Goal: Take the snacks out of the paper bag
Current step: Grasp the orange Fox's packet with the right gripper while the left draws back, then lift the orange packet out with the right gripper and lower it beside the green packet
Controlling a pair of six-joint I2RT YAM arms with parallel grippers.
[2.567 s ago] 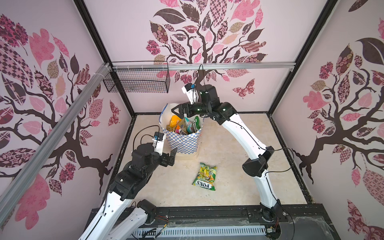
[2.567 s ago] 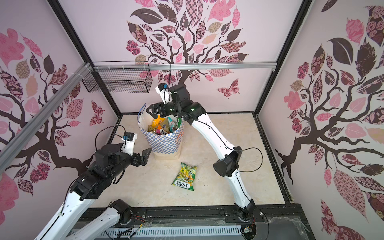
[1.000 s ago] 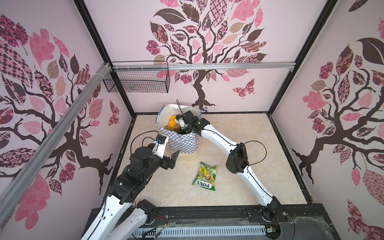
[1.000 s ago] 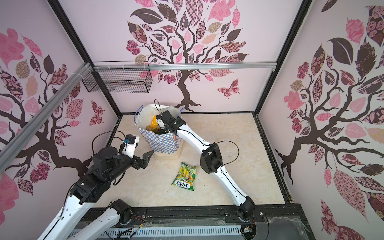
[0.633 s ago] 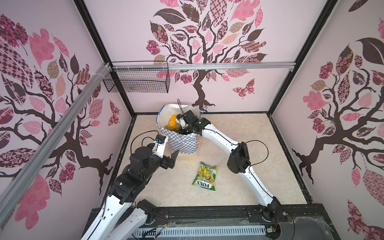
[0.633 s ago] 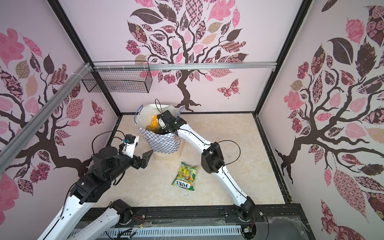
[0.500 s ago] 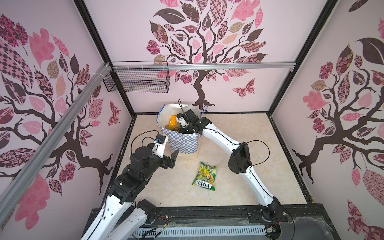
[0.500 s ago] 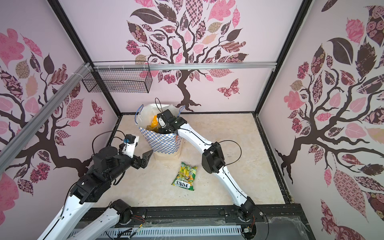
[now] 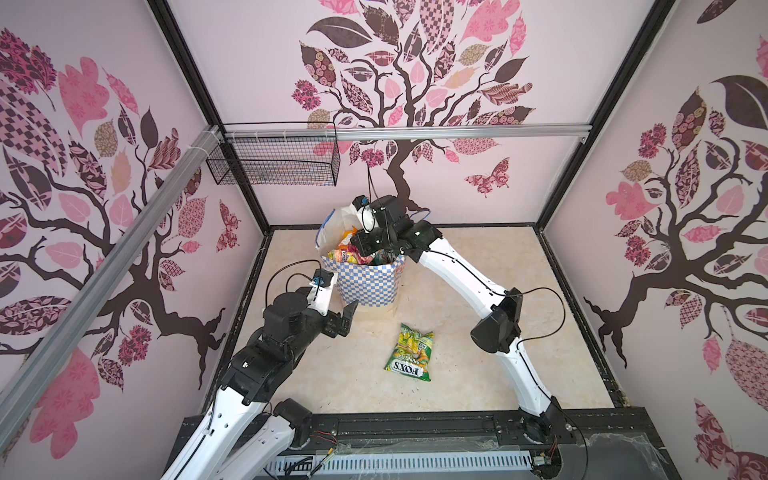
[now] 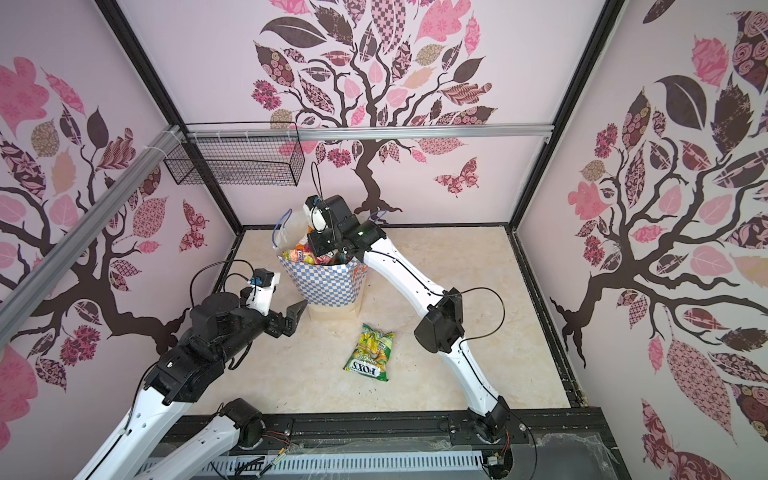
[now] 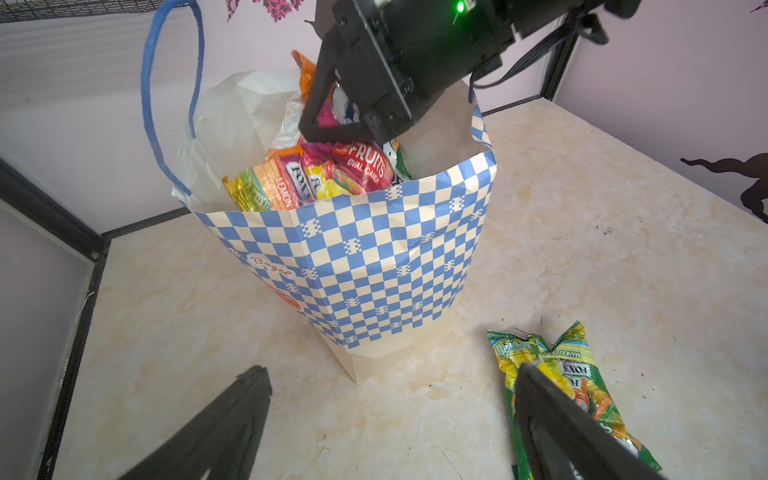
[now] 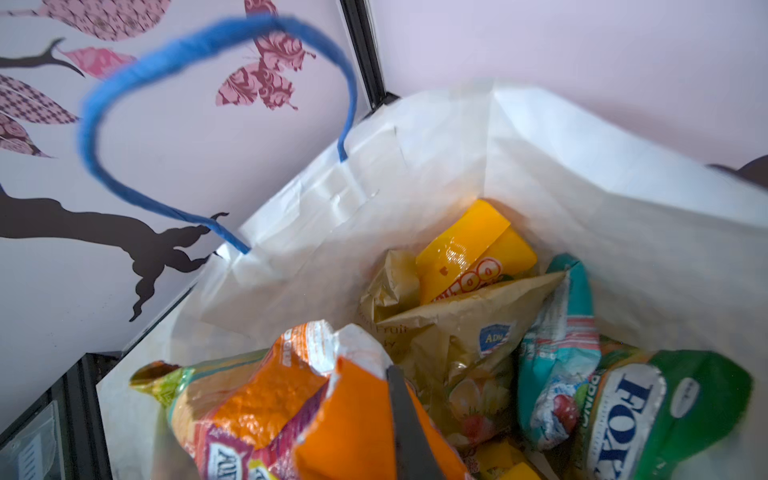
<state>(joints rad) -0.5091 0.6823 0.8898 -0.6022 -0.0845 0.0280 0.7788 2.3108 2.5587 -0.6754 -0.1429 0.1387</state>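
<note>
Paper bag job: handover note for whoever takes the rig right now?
Left gripper: open, empty, held high beside the paper bag.
Right gripper: shut on an orange-pink packet at the bag's mouth, not yet clear of it.
Done: one green FOX'S packet lies on the table near the bag.
Left: lift out the held packet, then the gold-brown packet, yellow packet, teal packet and green packet inside, maybe more underneath.

Your right gripper (image 10: 322, 254) sits in the checked paper bag's (image 10: 328, 291) mouth; a green FOX'S packet (image 10: 369, 353) lies on the tabletop (image 10: 457, 257) near its base.
</note>
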